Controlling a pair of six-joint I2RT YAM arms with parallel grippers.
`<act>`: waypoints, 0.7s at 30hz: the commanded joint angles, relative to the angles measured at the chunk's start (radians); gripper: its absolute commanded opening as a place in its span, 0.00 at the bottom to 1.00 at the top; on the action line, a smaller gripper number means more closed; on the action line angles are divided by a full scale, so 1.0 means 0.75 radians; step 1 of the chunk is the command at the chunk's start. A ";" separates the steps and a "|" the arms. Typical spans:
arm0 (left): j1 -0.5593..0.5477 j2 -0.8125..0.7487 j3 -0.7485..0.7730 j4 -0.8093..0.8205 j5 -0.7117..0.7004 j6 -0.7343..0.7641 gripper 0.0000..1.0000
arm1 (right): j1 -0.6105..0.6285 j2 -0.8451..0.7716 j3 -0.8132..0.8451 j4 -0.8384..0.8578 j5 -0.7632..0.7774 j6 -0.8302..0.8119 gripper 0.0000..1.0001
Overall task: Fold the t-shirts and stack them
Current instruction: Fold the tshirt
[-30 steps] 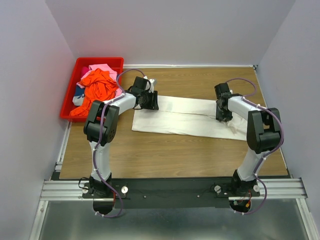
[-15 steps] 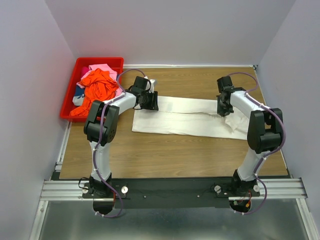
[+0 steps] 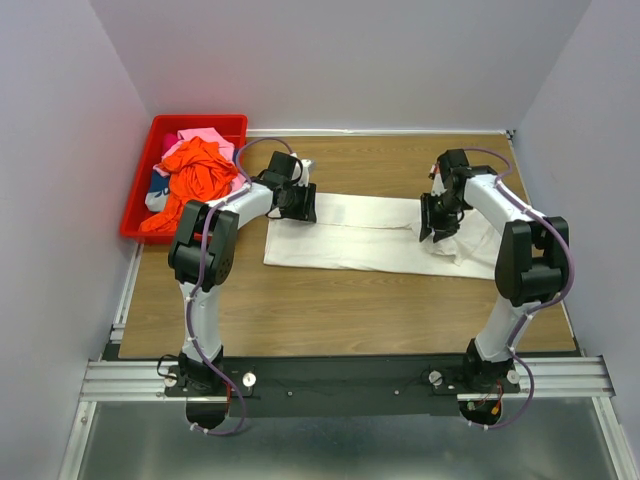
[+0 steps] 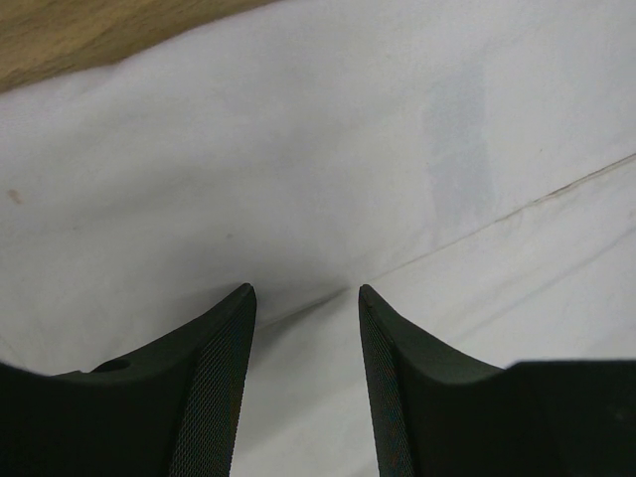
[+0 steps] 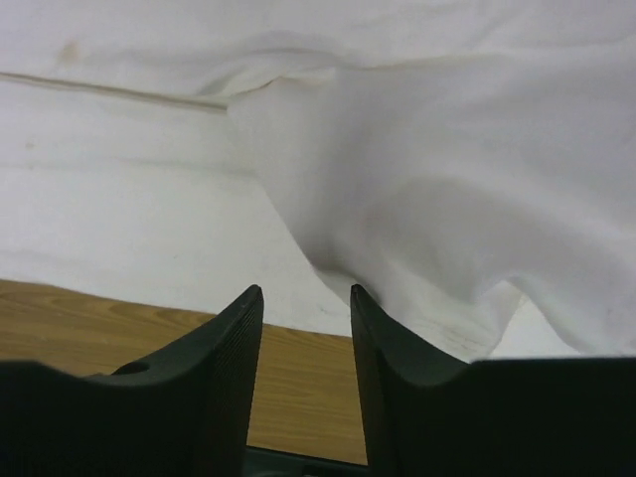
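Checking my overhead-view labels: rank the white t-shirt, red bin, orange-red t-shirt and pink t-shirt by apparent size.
1. white t-shirt and red bin: too close to rank; the shirt is longer, the bin squarer.
2. orange-red t-shirt, heaped in the bin.
3. pink t-shirt, only a small patch showing.

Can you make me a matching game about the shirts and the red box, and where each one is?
1 white t-shirt
2 orange-red t-shirt
3 pink t-shirt
4 red bin

A peeking out behind the orange-red one
B laid out long on the wooden table
C heaped on top in the bin
D beside the table's far left corner

Pairs: 1-B, 2-C, 3-A, 4-D
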 commanded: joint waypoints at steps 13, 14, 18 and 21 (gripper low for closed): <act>0.002 -0.017 0.052 -0.090 -0.080 0.025 0.54 | -0.313 -0.274 -0.212 0.052 0.145 0.271 0.53; -0.002 -0.023 0.060 -0.093 -0.080 0.027 0.54 | -0.313 -0.299 -0.233 0.056 0.145 0.281 0.52; -0.014 -0.023 0.085 -0.093 -0.068 0.034 0.54 | -0.360 -0.352 -0.351 0.099 0.194 0.302 0.47; -0.018 -0.017 0.087 -0.093 -0.052 0.036 0.54 | -0.364 -0.348 -0.431 0.150 0.182 0.318 0.43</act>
